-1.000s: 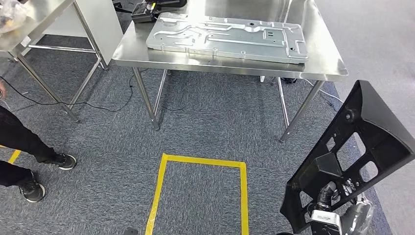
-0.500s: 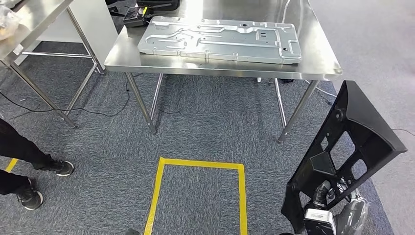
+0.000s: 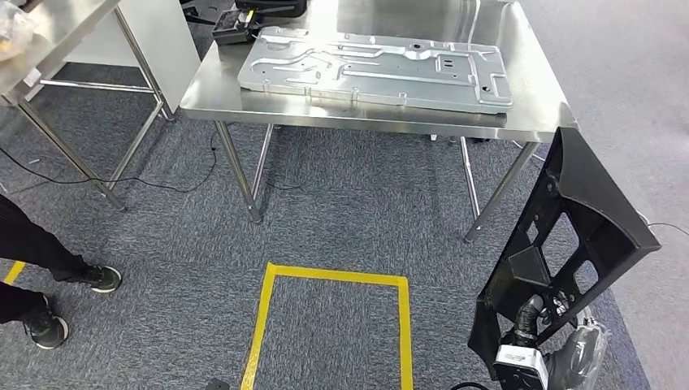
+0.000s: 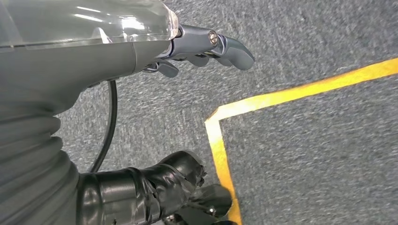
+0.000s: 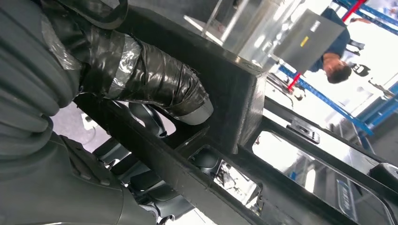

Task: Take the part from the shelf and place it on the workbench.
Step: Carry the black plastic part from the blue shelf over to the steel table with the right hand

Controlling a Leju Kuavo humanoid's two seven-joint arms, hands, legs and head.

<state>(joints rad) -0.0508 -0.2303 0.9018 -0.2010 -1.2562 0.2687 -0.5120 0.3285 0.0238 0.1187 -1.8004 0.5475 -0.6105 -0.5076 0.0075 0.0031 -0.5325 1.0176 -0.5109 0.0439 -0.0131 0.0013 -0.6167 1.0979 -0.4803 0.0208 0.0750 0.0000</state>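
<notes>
You are carrying the black plastic frame-shaped part (image 3: 581, 236), gripped in your right hand (image 3: 532, 321), toward the stainless steel bench (image 3: 532, 122) ahead; your left hand (image 4: 206, 47) is hanging empty. Next, I judge, lift it over the edge.

1. Large black plastic frame part (image 3: 597, 219) with open cutouts and ribs, roughly triangular, matte finish.
2. It stands upright and tilted, its upper end beside the front right corner of the stainless steel workbench (image 3: 520, 77), not on it.
3. Its lower end is gripped by the right hand (image 3: 540, 325); in the right wrist view the thumb (image 5: 155, 84) presses against a bar of the part (image 5: 244, 122).
</notes>
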